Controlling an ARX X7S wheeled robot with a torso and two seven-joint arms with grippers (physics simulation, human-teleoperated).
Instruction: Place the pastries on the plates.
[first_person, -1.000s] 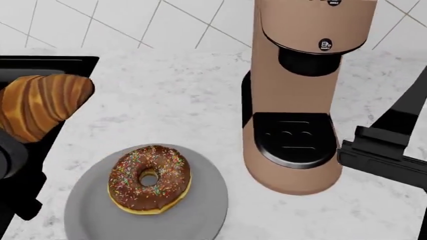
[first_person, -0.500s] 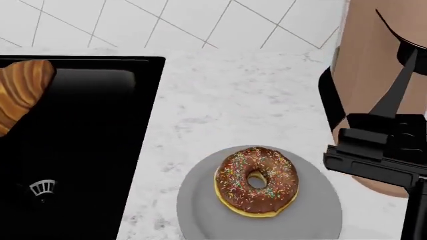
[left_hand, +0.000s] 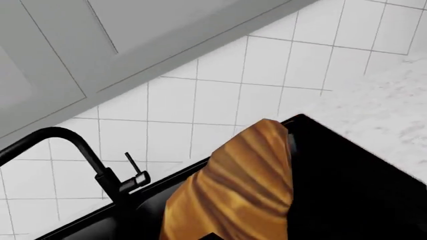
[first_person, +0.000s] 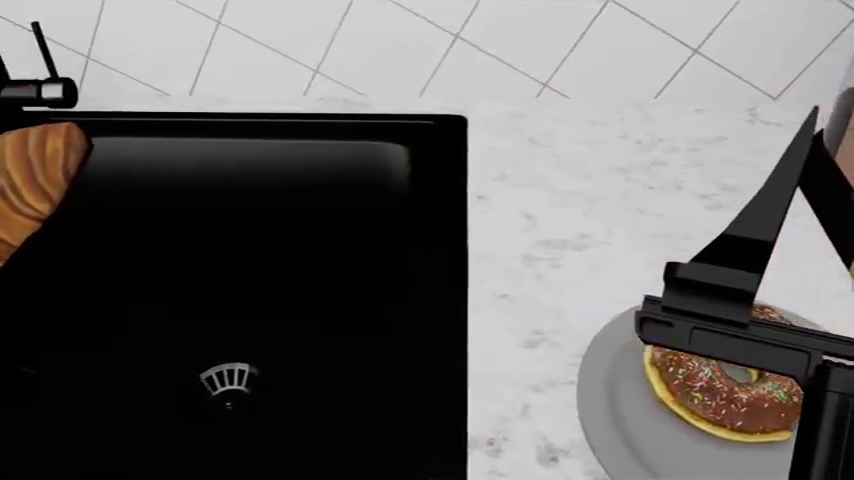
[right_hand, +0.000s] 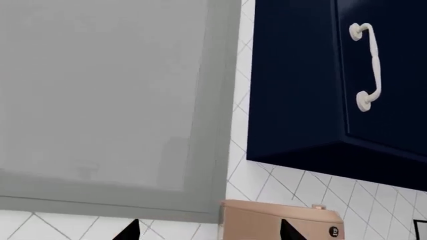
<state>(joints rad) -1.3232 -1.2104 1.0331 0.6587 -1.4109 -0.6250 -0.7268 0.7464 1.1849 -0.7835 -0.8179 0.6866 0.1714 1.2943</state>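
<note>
Golden croissant (left_hand: 237, 190) up over black sink (first_person: 240, 300), close against left hand; hand's grip cannot be told.

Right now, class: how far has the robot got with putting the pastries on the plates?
About halfway. Done: the donut lies on the grey plate, partly hidden by the right arm. In hand: the croissant appears carried by the left pincer, raised over the black sink; the pincer itself is hidden in both views. Left: setting the croissant on a second plate, which no view shows at present.
</note>
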